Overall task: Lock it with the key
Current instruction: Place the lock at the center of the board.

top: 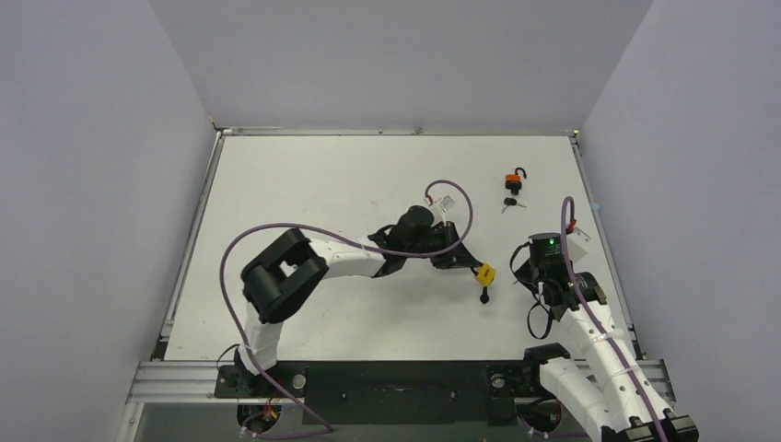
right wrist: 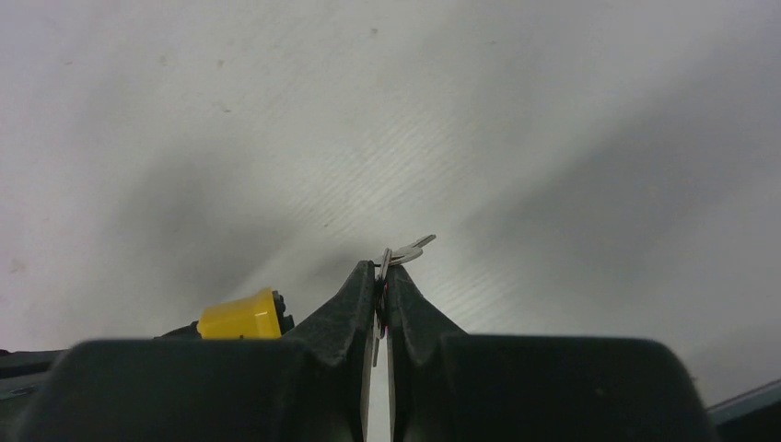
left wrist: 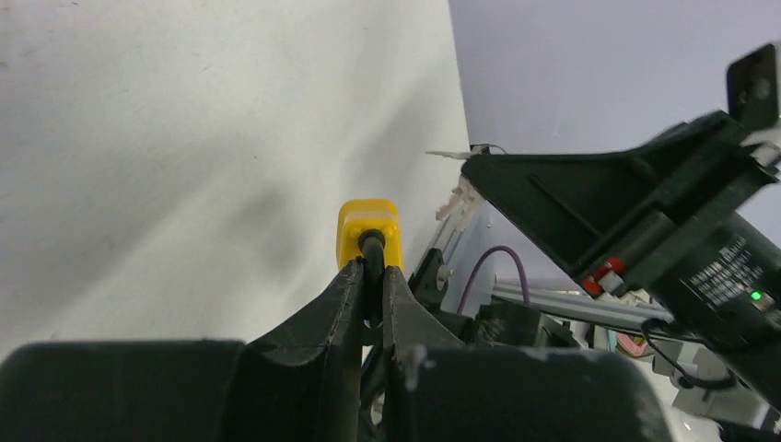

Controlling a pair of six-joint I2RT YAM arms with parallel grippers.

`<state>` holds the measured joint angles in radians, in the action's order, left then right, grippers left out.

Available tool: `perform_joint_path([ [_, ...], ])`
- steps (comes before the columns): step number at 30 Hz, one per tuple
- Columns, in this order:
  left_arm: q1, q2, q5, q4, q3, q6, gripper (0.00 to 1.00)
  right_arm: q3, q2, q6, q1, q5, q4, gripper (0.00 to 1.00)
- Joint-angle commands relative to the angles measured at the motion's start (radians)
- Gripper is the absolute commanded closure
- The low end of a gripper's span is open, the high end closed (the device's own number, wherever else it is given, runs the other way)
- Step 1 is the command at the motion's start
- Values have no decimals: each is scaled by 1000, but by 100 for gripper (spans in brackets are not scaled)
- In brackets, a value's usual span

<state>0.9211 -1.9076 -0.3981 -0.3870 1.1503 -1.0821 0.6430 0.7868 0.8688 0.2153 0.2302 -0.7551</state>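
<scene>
Near the right-centre of the worktop [top: 350, 175], the left hand [left wrist: 371, 276] is gripping the yellow padlock [left wrist: 368, 221] by its black shackle [left wrist: 372, 247]. Both fingers are pressing together on that dark bar, and the yellow body is sticking out just beyond the fingertips. Seen from above, the left arm [top: 304, 267] is reaching across from its base toward the right, and the padlock is sitting at its tip, between the two hands. The padlock is not touching the worktop.

The right hand [right wrist: 384, 276] is pinching a small silver key [right wrist: 405, 250]. Its fingers are closing tight on the metal, with the end of the key and a thin ring poking out past the fingertips. In the right wrist view the yellow padlock is showing low on the left, near that hand but apart from the key.

At the back right an orange padlock [top: 513, 180] is lying with its dark shackle pointing toward the far wall. A second key [top: 512, 203] is lying just beside it on the near side. Both are well apart from the hands.
</scene>
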Motion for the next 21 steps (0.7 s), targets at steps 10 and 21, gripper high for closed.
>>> perform_joint_path([
  [10,116,-363,-1,-218,300,-161,100,-224,-30,124,-137,35,-6,100],
  [21,121,-386,3,-114,306,-127,71,-217,-22,113,-139,30,2,65],
])
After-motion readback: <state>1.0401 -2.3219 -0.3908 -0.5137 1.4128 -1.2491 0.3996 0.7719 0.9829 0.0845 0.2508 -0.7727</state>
